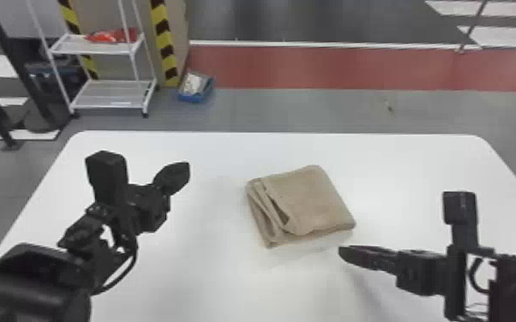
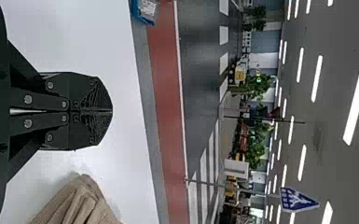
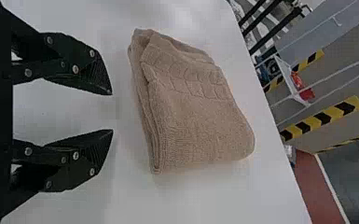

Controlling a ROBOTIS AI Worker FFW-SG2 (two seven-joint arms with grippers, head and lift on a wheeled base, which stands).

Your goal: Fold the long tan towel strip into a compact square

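Okay, right gripper (image 1: pixel 341 253) first: its black fingers stood partly open, closing, with white tabletop showing between the tips. It held nothing. Its tips were near the towel strip (image 1: pixel 313 199), off the corner closest to the robot on the right side, and did not touch it. In the right wrist view the right gripper (image 3: pixel 112 112) pointed at the stacked edge of the cloth with a strip of table between.

Left gripper (image 1: pixel 187 166) was clenched, fingers pressed flat together along their faces at the tips, grasping nothing. It was above the left part of the table, well apart from the cloth.

Towel strip: already a thick, layered packet, roughly square, lying near the middle of the table and turned at a slant. Its left side had loose layers, with a narrow gap under the top flap. The far right side looked rounder and smoother. A diamond-patterned band crossed the top layer in the right wrist view.

Further out: white table (image 1: pixel 420 167) with rounded far corners, grey floor (image 1: pixel 295 111) past it, then a red floor band (image 1: pixel 334 68). Beyond on the left were a white shelf cart (image 1: pixel 107 95) with a red item (image 1: pixel 120 36) on its upper shelf, and a blue box (image 1: pixel 193 97) on the floor beside it.
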